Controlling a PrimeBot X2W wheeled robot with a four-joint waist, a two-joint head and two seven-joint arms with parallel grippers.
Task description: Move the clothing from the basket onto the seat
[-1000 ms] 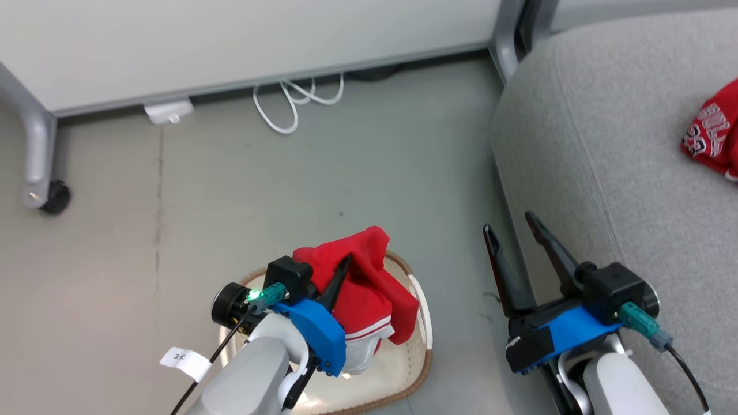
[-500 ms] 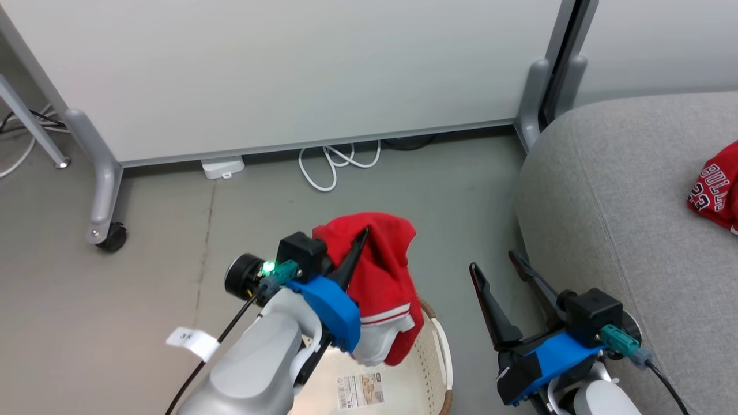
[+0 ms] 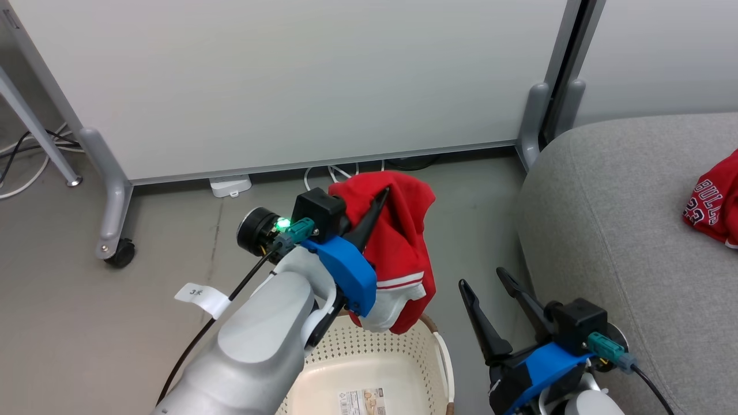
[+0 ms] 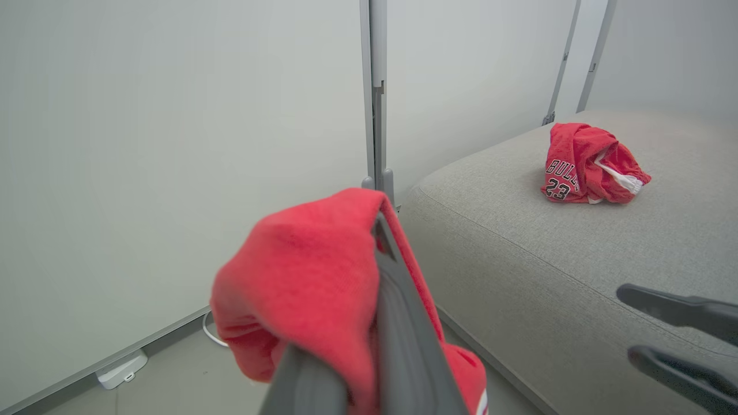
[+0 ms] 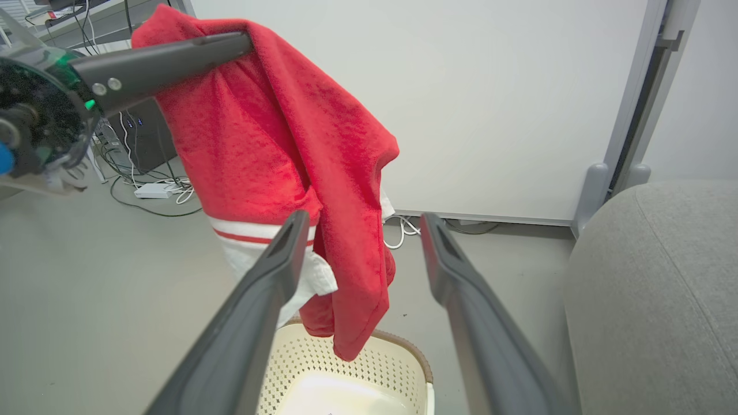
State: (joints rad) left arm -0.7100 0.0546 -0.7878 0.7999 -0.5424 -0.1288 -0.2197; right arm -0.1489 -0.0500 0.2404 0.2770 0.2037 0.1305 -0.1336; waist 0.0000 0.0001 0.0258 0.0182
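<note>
Your left claw (image 3: 381,197) is clenched on a red garment (image 3: 403,248) with white stripe trim, which hangs from the claw over the far end of the basket (image 3: 369,357). Your right claw (image 3: 481,278) is spread wide with nothing in it, just beside the seat (image 3: 605,230). A second red garment (image 3: 712,202), numbered 23, lies on the seat.

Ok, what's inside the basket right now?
A printed label lies on the basket's floor. The red garment hangs above, in the left gripper. The left forearm covers its left part.
</note>
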